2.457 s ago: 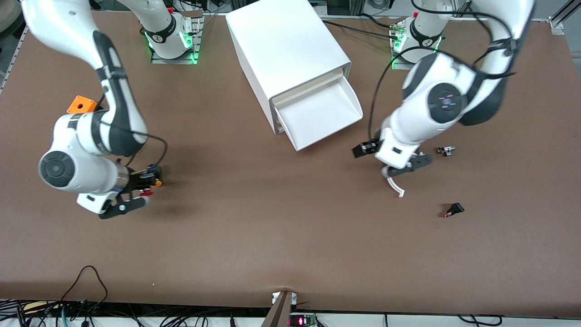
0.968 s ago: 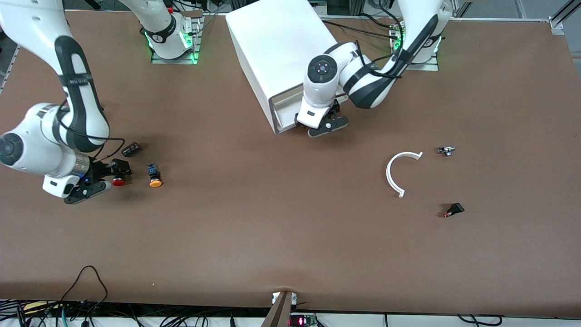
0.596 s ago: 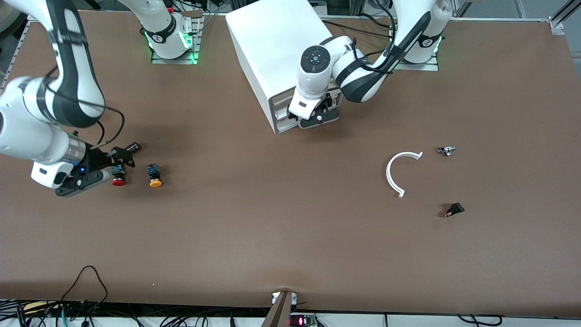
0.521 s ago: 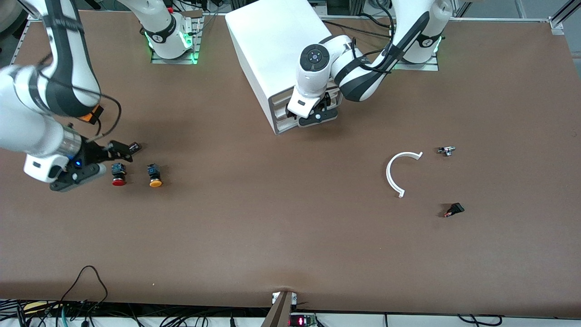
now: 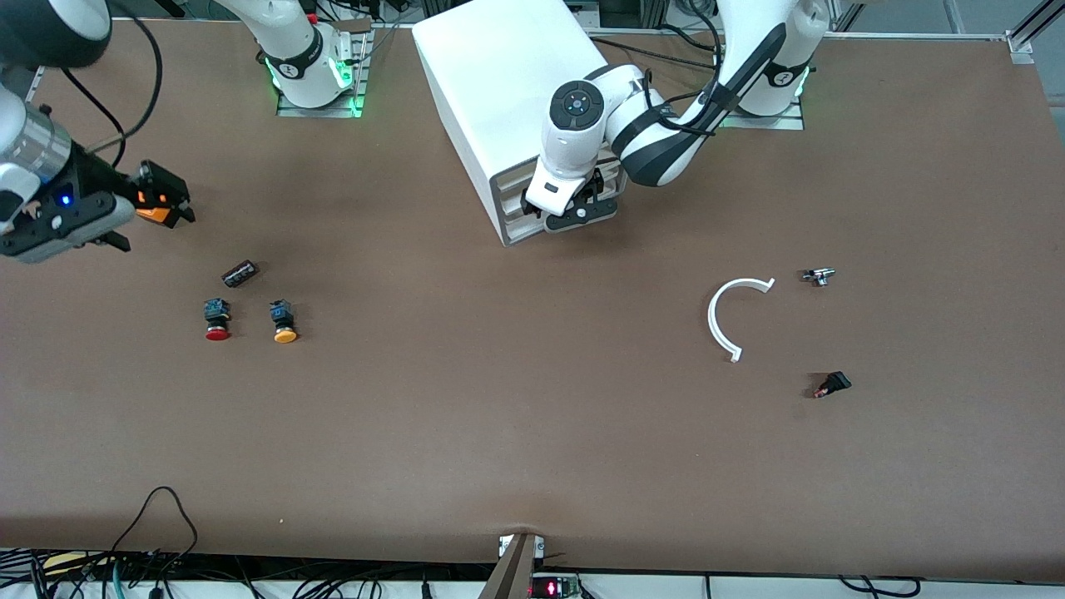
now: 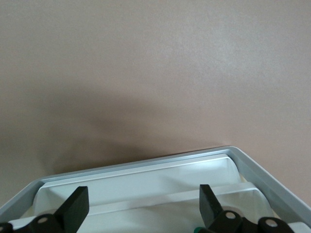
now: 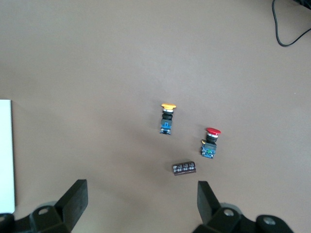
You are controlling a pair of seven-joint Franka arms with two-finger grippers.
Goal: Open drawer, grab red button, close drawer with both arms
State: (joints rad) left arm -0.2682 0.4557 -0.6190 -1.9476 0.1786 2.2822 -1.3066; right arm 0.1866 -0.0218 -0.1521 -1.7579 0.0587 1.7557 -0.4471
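The white cabinet (image 5: 516, 91) stands near the robots' bases, and all its drawers are shut. My left gripper (image 5: 571, 210) is open at the cabinet's front. In the left wrist view its fingers (image 6: 74, 208) spread wide over the cream drawer front (image 6: 146, 187). The red button (image 5: 217, 320) lies on the table toward the right arm's end. It also shows in the right wrist view (image 7: 210, 141). My right gripper (image 5: 170, 200) is open and empty, raised over the orange box (image 5: 150, 214), apart from the button.
An orange-capped button (image 5: 284, 323) lies beside the red one. A small black cylinder (image 5: 240, 272) lies nearer the bases than both. Toward the left arm's end lie a white curved piece (image 5: 760, 285), a small metal part (image 5: 818, 275) and a black part (image 5: 832, 384).
The left arm pushed the open drawer shut and stays at its front. The right gripper let go of the red button on the table, rose and moved off over the orange box.
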